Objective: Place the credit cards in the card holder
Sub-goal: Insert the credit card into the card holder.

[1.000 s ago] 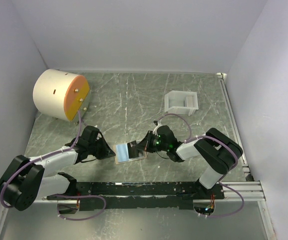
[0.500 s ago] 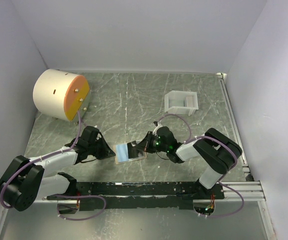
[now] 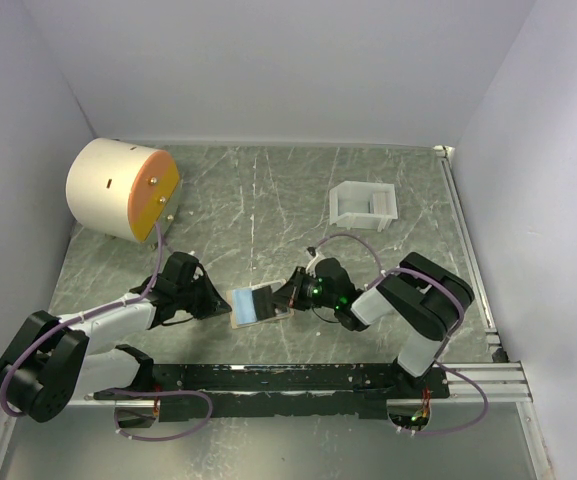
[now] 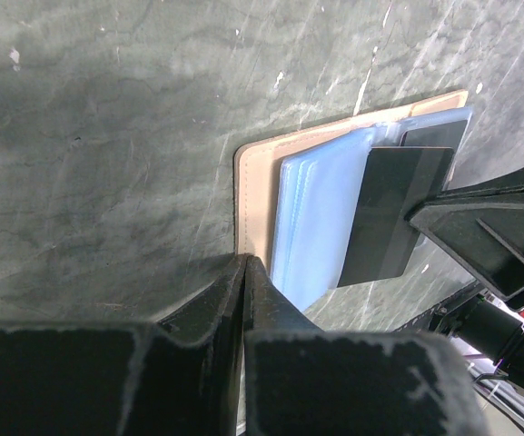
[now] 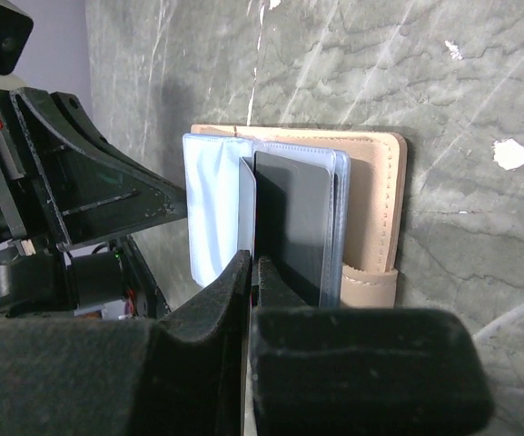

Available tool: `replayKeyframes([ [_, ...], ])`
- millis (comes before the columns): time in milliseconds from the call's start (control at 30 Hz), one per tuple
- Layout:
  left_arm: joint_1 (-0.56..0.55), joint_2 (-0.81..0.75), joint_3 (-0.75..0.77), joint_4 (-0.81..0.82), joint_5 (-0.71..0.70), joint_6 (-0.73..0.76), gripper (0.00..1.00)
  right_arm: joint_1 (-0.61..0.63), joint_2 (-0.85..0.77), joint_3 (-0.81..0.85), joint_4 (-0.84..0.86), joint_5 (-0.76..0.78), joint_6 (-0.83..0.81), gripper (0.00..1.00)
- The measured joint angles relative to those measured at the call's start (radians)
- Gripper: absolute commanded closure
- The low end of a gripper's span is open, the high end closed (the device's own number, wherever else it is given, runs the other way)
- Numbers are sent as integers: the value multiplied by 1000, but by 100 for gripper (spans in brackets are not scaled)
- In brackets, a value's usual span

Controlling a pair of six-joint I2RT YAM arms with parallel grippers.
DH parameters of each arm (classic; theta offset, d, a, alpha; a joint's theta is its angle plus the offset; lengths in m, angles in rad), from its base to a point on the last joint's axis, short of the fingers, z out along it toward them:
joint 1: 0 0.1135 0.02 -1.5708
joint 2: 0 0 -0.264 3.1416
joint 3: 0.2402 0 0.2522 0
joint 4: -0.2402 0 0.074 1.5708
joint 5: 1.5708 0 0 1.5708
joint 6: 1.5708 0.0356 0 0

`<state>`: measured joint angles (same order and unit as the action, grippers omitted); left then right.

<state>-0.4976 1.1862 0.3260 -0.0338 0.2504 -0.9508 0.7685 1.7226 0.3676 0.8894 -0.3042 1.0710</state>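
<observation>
The tan card holder (image 3: 236, 318) lies open on the table between my grippers, its pale blue pockets (image 4: 321, 213) fanned up. My left gripper (image 3: 220, 300) is shut with its tips at the holder's tan left edge (image 4: 252, 182). My right gripper (image 3: 290, 294) is shut on a dark credit card (image 4: 393, 213) and holds it flat against the pockets from the right; it also shows in the right wrist view (image 5: 293, 218), partly in among the clear sleeves. The edge of a second dark card (image 4: 434, 134) shows in a pocket behind it.
A big cream cylinder with an orange face (image 3: 120, 190) stands at the back left. A white box-like tray (image 3: 365, 204) sits at the back right. A black rail (image 3: 298, 378) runs along the near edge, and white walls close in three sides.
My right gripper has slid a little left toward the holder with the card, so less of the blue pocket shows. The left arm has not moved.
</observation>
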Motion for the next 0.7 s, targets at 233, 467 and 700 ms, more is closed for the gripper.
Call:
replayKeyframes([
  [233, 0, -1, 0, 0, 0, 0, 88, 0, 20, 1, 32, -11, 22, 100],
  [467, 0, -1, -3, 4, 0, -2, 88, 0, 34, 10, 49, -25, 38, 100],
  [700, 2, 2, -7, 15, 5, -4, 88, -4, 41, 10, 71, -42, 46, 100],
])
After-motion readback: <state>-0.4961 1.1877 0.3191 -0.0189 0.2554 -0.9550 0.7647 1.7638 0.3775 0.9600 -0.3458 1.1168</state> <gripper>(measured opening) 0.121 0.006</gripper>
